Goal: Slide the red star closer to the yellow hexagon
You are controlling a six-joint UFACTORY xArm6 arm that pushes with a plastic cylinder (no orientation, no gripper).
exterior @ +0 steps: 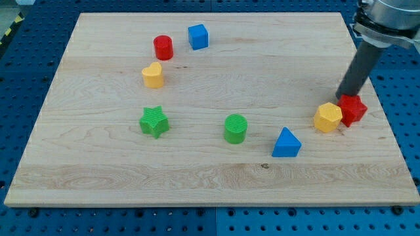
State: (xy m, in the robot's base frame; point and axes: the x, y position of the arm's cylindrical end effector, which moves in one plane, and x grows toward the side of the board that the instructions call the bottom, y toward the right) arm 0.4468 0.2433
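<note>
**Red star touching yellow hexagon near the worktop's right edge**

Pale wooden worktop (216, 177) seen from above and slightly in front, resting on a blue perforated base (26, 46).

Toward 3 o'clock on the board: red star (353, 109), pressed against the yellow hexagon (327, 117), which sits just to its 8 o'clock side. Dark rod descending from the view's top right, with my tip (343, 98) right at the star's 11 o'clock edge, seemingly touching it (exact contact hard to judge). No jaws on this arm, only the straight rod, so nothing to report as spread or pinched.

Elsewhere on the board:
- Blue triangle (287, 143) toward 5 o'clock, near the hexagon but apart from it.
- Green cylinder (235, 128) close to the centre, slightly toward 6 o'clock.
- Green star (154, 122) toward 8 o'clock, well apart from the cylinder.
- Yellow heart (153, 75) toward 10 o'clock.
- Red cylinder (163, 47) just beyond the heart, toward 11 o'clock.
- Blue cube (198, 37) beside the red cylinder, at its 2 o'clock side, not touching.

All blocks sitting flat on the wood, none stacked.
</note>
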